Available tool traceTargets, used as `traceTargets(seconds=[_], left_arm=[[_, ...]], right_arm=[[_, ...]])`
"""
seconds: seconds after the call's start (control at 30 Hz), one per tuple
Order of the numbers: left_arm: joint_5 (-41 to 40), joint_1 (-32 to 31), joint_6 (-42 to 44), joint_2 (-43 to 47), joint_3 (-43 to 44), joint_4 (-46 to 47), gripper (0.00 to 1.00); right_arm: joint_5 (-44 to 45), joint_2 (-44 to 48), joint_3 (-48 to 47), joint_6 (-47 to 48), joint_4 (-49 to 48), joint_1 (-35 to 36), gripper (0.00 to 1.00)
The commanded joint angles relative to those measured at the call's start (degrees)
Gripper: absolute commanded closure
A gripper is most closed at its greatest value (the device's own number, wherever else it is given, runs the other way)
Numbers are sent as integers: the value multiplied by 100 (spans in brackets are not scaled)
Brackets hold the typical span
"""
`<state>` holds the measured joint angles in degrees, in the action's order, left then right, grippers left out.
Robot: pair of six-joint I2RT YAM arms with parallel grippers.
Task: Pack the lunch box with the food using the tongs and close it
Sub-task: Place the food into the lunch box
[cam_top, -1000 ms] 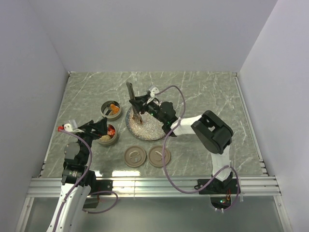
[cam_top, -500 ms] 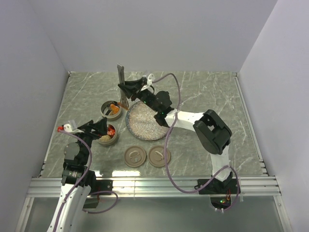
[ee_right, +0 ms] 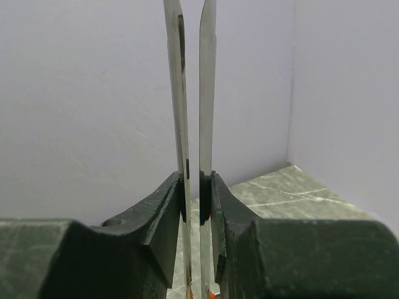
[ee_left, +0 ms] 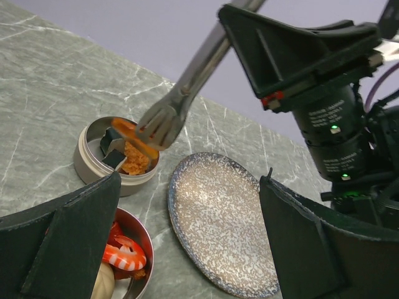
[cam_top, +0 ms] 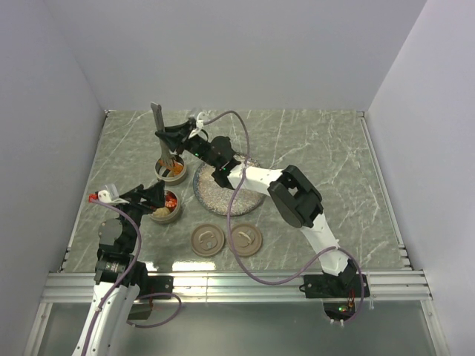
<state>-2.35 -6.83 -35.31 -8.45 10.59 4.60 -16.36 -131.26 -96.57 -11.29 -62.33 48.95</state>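
**Top external view**
- Table: grey-green marbled slab with pale veins, plain pale walls on three sides.
- Plate: round, speckled grey, with the right arm's forearm stretched across its far edge.
- Lids: two flat round tan discs lying side by side, nearer the bases than the plate.
- Far tin: round metal cup left of the plate.
- Near tin: a matching cup just in front of the far one, showing red contents.
- Right gripper: above the far tin, pinching the tongs. The tongs stand nearly upright, joined end up and tips down into the tin's mouth.
- Left gripper: beside the near tin, partly covering its rim.

**Left wrist view**
- Left gripper: black wedge-shaped fingers spread wide, with nothing between them.
- Tongs: dull brushed metal, with scalloped, fork-like tips hanging over the far tin.
- Orange food: crumbly, lying in the far tin beside a dark piece.
- Near tin: holds a striped red-and-white shrimp piece and a beige ball.
- Plate: shallow, glossy and bare.

**Right wrist view**
- Right gripper: dark matte fingers pressed onto the two thin steel arms of the tongs.
- Tongs: the arms run straight up with a narrow slit between them. An orange speck shows low between the arms.
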Motion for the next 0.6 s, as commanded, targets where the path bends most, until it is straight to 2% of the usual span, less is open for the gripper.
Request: traceTargets(seconds=[0.0,0.17,0.43,0.53,0.57], left_arm=[[33,6,42,63,128,-12,0],[50,6,33,54,128,-12,1],[42,6,24,80,119,-64,1],[24,6,24,98,119,-82,1],[24,6,15,106,119,-82,1]], right_arm=[[1,-153,-660,-40,-70,53,89],[10,-470,-1161,-31,168,62,89],[133,-550,-1197,136,361,62,88],[159,-585,-1197,153,414,62,83],[168,-620,-1241,171,440,62,77]])
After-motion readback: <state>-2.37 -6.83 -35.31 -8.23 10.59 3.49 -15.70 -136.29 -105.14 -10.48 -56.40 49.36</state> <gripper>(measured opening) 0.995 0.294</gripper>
